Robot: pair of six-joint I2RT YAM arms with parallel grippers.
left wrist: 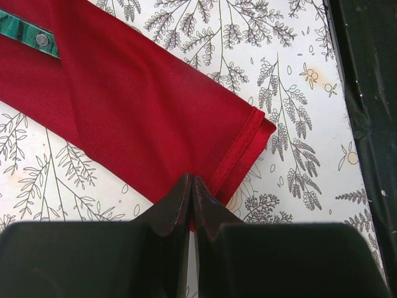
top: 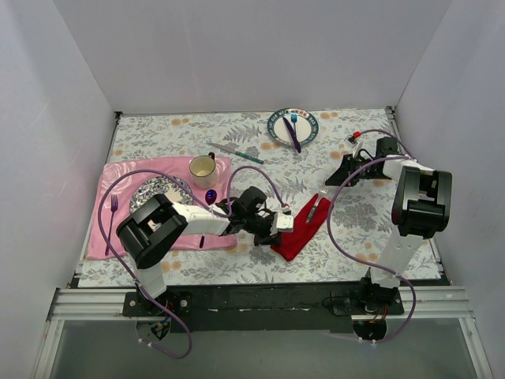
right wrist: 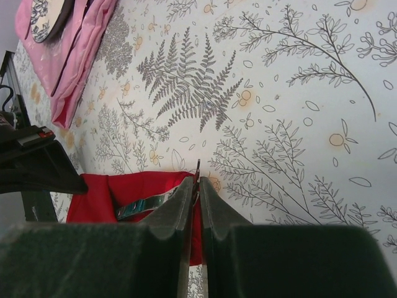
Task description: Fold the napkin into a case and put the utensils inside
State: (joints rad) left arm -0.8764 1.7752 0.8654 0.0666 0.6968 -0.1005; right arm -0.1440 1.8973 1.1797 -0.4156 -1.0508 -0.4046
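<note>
Just right of the table's [top: 355,237] middle, the napkin [top: 301,230] lies folded with a teal-handled utensil [right wrist: 146,203] tucked in. Left gripper [left wrist: 191,181] is pinched shut at its left edge. The right gripper [right wrist: 198,180] is at the far end, can't tell if it's gripping.

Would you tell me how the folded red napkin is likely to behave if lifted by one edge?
The napkin would probably droop and unfold: it is thin hemmed cloth lying in soft folds. The teal-handled utensil tucked in it looks rigid and may slide out if the cloth tilts. Being so thin, it probably weighs little.
</note>
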